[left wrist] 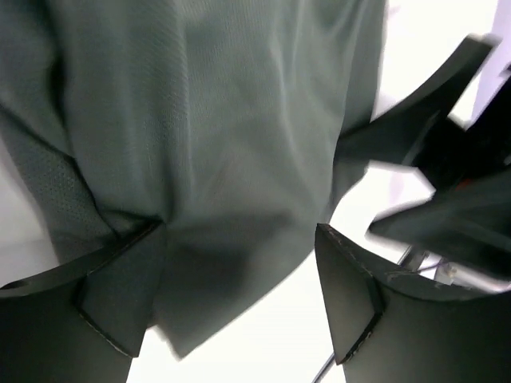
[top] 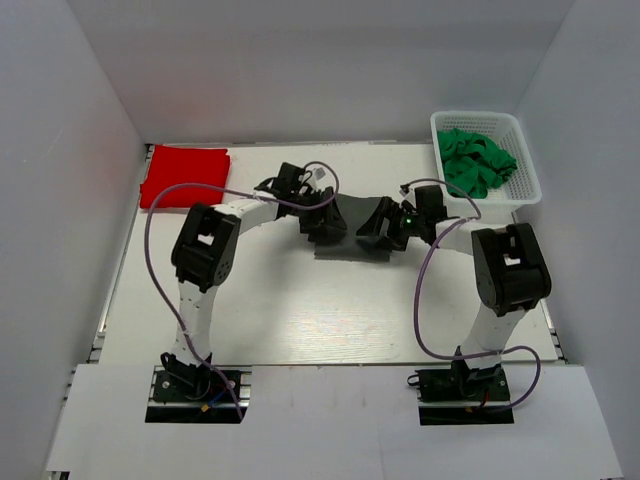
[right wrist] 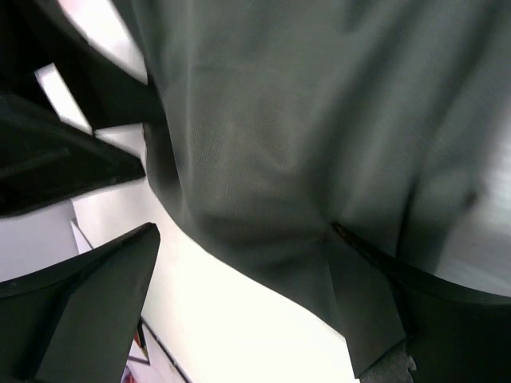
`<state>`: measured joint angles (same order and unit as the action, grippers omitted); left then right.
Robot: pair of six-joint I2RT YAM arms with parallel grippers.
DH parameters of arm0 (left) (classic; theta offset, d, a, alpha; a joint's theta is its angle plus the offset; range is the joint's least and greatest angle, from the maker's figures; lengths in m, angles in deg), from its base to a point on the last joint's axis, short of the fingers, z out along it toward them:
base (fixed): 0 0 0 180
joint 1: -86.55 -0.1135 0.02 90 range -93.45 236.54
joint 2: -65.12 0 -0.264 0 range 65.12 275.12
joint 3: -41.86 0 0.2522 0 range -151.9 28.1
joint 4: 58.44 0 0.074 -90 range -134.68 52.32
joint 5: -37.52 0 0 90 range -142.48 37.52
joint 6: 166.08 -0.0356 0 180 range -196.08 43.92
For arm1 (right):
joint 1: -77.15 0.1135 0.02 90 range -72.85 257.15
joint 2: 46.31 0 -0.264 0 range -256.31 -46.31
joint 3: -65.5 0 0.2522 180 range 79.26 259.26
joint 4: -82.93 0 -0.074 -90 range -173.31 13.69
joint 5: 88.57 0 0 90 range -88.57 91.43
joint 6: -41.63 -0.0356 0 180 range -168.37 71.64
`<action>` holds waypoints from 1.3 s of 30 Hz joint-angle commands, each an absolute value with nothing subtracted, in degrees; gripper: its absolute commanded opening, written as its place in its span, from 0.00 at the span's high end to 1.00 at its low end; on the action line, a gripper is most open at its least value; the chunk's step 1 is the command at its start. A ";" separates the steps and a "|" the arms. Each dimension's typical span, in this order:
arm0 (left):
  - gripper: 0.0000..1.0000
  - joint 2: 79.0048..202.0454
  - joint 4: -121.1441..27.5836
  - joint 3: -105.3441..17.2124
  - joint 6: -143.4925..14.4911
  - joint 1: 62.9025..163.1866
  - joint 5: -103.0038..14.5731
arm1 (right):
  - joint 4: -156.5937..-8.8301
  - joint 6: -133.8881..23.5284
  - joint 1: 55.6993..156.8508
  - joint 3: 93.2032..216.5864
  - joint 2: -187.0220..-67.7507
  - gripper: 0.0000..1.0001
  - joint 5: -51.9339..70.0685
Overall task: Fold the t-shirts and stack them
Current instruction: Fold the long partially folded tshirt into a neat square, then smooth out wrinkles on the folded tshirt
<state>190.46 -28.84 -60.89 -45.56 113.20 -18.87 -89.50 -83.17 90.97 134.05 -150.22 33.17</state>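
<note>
Halfway: red t-shirt folded far left; grey t-shirt mid bench, unstacked; left end effector, right end effector wide over it.

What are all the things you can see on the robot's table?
red t-shirt: one, bright red, folded at the far left corner of the table.
grey t-shirt: one, dark grey, mid-table between the two grippers.
basket: one, white, far right corner.
green cloth: one bundle, green, inside the basket.
table: one, white.
cables: one along each arm, purple.
arms: two, black and white, bases at the near edge.
left gripper: one, black, open, fingers either side of the grey cloth.
right gripper: one, black, open at the grey t-shirt's edge.
</note>
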 commanded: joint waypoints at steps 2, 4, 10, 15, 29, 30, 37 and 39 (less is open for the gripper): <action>0.15 181.94 -23.59 -49.10 -48.04 113.26 -24.07 | -93.06 -84.58 90.95 126.29 -146.33 0.10 33.24; 0.16 180.08 -22.54 -46.44 -48.66 113.26 -24.09 | -93.06 -84.05 91.12 121.65 -143.62 0.10 34.99; 0.18 168.23 -22.00 -37.64 -48.13 114.32 -23.72 | -84.56 -78.53 92.88 119.16 -131.41 0.10 34.74; 0.09 160.93 -20.07 -41.94 -48.13 114.85 -26.98 | -76.10 -74.30 94.02 127.86 -123.75 0.10 33.24; 0.09 179.72 -29.65 -56.62 -46.19 113.01 -25.57 | -85.50 -71.75 99.21 128.83 -123.12 0.10 38.69; 0.09 180.86 -28.69 -58.62 -46.81 113.00 -26.28 | -86.90 -71.92 99.30 128.66 -124.25 0.10 38.87; 0.11 183.60 -28.50 -55.83 -49.89 112.47 -31.12 | -84.35 -65.51 103.50 132.35 -129.10 0.10 41.42; 0.11 184.12 -30.25 -54.34 -49.89 112.47 -28.84 | -84.62 -64.02 103.95 131.30 -129.36 0.10 41.15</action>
